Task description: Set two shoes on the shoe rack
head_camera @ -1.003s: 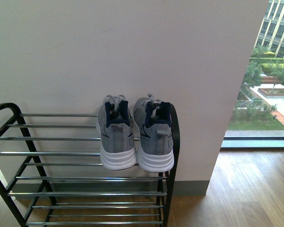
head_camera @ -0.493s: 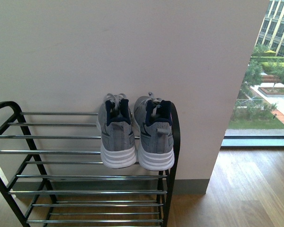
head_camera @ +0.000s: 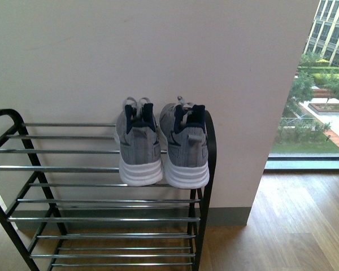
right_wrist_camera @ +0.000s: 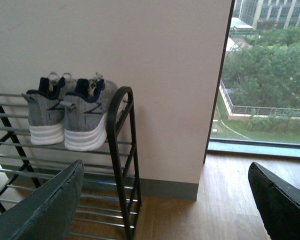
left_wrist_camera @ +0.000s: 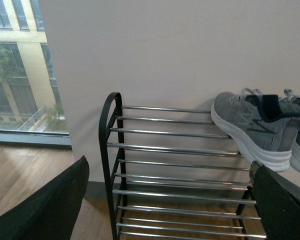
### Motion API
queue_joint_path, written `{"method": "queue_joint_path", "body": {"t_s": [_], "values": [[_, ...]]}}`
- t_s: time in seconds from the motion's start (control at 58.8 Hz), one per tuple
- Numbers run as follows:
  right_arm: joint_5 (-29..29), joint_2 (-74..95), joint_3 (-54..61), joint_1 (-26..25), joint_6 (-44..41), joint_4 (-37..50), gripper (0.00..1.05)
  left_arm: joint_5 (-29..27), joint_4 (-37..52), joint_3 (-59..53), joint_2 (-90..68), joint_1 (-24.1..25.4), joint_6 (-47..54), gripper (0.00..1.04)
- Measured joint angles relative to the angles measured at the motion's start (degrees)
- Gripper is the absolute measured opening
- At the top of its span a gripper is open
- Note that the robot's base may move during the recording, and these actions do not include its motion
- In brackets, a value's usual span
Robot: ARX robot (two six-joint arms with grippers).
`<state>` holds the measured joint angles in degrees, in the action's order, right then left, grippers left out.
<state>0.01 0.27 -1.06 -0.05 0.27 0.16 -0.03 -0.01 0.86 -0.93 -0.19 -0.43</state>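
2 shoes (head_camera: pixel 140 151) on rack (head_camera: pixel 208 169), top tier; left claw (left_wrist_camera: pixel 168 165) and right claw (right_wrist_camera: pixel 166 165) spread wide, empty.
Risk: heels seem to overhang front bar (head_camera: pixel 56 168); a rack bump could tip them.

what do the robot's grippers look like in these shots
The left gripper shows only two broad, matte, near-black fingers tapering to blunt tips. The right gripper looks the same, with faint scuffing on its surfaces. No cables or markings are visible.

Plain white wall (head_camera: pixel 158 56), wooden floor (head_camera: pixel 294 226), window (head_camera: pixel 322 84) onto daylit greenery and buildings
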Motion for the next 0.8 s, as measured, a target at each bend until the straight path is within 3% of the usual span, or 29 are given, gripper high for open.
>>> {"method": "queue_joint_path", "body": {"t_s": [0.799], "values": [[0.1,0.0,0.0,0.0,-0.1,-0.1,0.95,0.0,0.0,0.0,0.0,0.0,0.0,0.95]]}}
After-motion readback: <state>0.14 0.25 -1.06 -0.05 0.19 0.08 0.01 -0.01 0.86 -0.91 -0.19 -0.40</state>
